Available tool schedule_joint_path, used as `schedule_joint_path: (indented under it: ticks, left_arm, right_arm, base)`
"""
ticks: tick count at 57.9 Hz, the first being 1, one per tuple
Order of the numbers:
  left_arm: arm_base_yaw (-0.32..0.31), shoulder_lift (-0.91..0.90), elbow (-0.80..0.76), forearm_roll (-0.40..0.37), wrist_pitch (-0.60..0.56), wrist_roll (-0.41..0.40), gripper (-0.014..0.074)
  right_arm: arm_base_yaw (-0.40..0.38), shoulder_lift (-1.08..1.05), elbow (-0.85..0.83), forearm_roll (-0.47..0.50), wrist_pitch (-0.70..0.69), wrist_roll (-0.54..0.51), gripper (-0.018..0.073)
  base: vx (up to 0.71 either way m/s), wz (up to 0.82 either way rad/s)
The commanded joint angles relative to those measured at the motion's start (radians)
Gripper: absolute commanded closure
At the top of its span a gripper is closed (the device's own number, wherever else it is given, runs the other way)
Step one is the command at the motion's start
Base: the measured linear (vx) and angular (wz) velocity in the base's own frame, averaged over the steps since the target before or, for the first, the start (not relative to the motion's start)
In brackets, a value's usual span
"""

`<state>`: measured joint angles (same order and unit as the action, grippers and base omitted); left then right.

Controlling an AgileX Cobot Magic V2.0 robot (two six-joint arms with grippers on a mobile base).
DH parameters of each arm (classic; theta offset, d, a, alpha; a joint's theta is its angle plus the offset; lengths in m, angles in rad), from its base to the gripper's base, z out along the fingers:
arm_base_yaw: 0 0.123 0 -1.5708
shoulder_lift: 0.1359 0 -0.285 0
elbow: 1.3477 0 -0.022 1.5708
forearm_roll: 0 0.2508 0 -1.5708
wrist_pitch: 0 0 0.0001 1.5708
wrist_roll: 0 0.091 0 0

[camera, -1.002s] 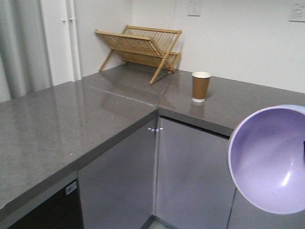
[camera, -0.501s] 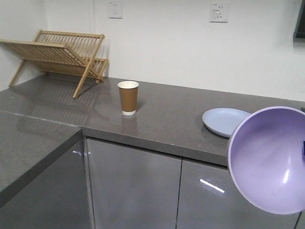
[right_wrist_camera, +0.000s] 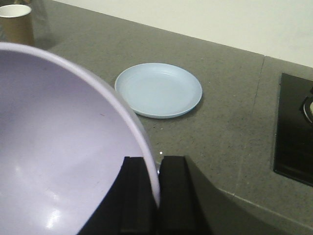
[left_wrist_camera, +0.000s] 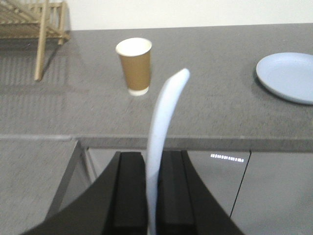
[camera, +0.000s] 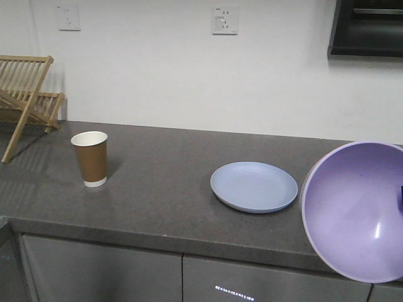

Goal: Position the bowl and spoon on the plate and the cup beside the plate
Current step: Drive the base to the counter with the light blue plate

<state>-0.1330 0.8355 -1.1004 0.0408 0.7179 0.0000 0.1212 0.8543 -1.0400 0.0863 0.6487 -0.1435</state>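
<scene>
the spoon (left_wrist_camera: 165, 117) is clamped upright in the left gripper (left_wrist_camera: 150, 169) at lower centre. the bowl (camera: 356, 211) is gripped by its rim in the right gripper (right_wrist_camera: 150, 171), tilted, at lower right. the plate (camera: 254, 186) is seen centre-right on the counter (camera: 157, 201), the cup (camera: 90, 158) well apart at left.

The front view looks slightly down across the surface (camera: 157, 195) toward the wall (camera: 157, 75), the left wrist view peers forward from just behind the left pincer (left_wrist_camera: 151, 161), the right wrist view tilts down close over the right pincer (right_wrist_camera: 157, 166), and all three share the cup (camera: 90, 158) and plate (camera: 254, 187).
</scene>
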Motion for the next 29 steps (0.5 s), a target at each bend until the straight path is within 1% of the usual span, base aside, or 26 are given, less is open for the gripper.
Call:
schedule_joint_path:
  ticks: [1, 29]
  left_arm:
    - [-0.007, -0.004, -0.027, -0.002, -0.081, 0.000, 0.0599]
    - [-0.007, -0.004, -0.027, -0.002, -0.081, 0.000, 0.0599]
  right_arm:
    - [-0.001, -0.008, -0.029, 0.000, -0.090, -0.002, 0.0571]
    - [-0.001, -0.008, -0.029, 0.000, -0.090, -0.002, 0.0571]
  base:
    - [0.36, -0.25]
    - [0.35, -0.21]
